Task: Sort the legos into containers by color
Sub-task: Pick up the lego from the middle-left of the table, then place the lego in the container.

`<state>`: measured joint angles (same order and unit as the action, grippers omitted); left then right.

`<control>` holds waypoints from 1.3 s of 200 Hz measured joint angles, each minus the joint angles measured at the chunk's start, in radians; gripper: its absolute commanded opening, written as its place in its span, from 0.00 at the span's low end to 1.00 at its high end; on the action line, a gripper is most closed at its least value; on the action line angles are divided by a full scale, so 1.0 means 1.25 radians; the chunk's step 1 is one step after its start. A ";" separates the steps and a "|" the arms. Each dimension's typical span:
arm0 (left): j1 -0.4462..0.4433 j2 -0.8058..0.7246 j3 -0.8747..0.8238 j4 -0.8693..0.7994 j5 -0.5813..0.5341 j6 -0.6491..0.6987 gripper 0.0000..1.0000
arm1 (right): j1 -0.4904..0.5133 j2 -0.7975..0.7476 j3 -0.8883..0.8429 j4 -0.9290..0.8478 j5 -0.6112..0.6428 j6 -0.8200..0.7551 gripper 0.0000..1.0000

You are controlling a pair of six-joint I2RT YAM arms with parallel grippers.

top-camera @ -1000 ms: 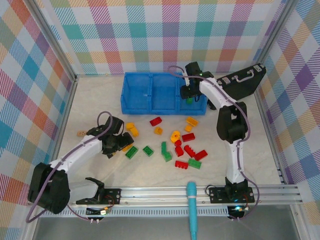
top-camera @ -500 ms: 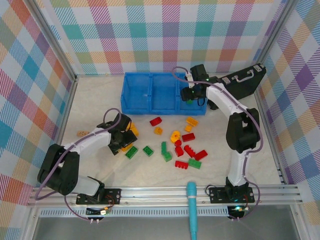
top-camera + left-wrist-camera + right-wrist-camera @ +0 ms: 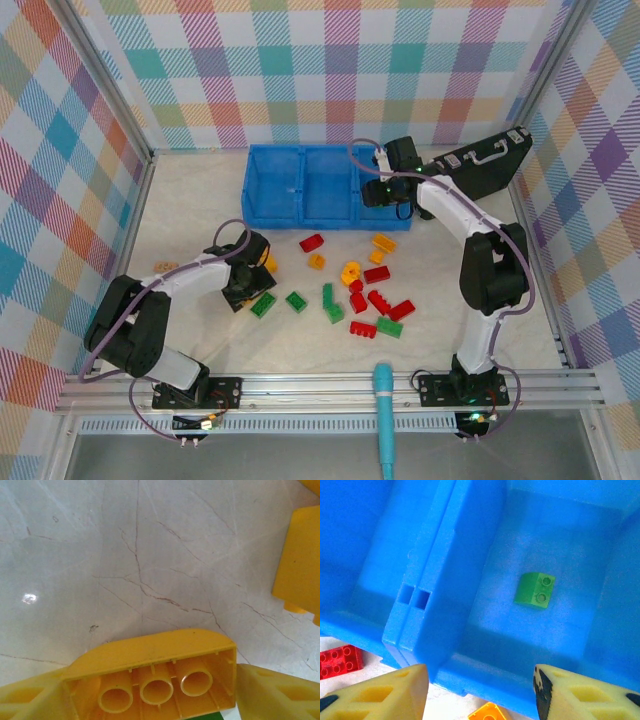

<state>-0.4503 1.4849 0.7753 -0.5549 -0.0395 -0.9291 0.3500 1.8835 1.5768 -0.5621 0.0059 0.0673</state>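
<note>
Top and wrist views of a brick-sorting bench. The left gripper (image 3: 245,280) is low over the pale marbled tabletop (image 3: 180,210), near and left of the low-walled blue plastic bin (image 3: 275,190) with three square compartments. In the top view its black body covers whatever lies beneath. The left wrist view resolves this: the yellow fingertips (image 3: 280,692) are closing on both ends of a long yellow plastic brick (image 3: 150,652), whose hollow underside with three tubes faces the camera, but the jaws are not yet clamped on it. Whether the brick is clear of the table cannot be told. A second yellow brick (image 3: 300,560) is cut off by the right frame edge. The right gripper (image 3: 385,192) hangs over the bin's right compartment and masks its floor from above. The right wrist view shows a small green two-stud brick (image 3: 535,590) lying on that floor, with the yellow fingers (image 3: 395,690) spread wide apart and nothing between them. Loose red, yellow and green bricks (image 3: 377,274) lie scattered on the table on the near side of the bin, between the arms; a tan brick (image 3: 163,266) sits apart at the left. A black hard case (image 3: 485,165) lies at the far right, partly behind the right arm.
</note>
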 measured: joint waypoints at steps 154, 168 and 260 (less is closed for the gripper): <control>0.001 0.036 0.322 -0.154 -0.057 0.153 0.44 | 0.000 -0.219 -0.242 -0.044 -0.025 0.069 0.60; 0.003 0.036 0.388 -0.163 -0.067 0.180 0.44 | 0.000 -0.231 -0.270 -0.054 -0.024 0.086 0.60; 0.083 0.246 0.628 -0.105 -0.065 0.317 0.44 | 0.040 -0.464 -0.468 -0.134 -0.020 0.231 0.61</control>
<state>-0.3470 1.7924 1.5604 -0.6857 -0.1211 -0.5323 0.4004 1.3029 0.9913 -0.7292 -0.0185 0.3561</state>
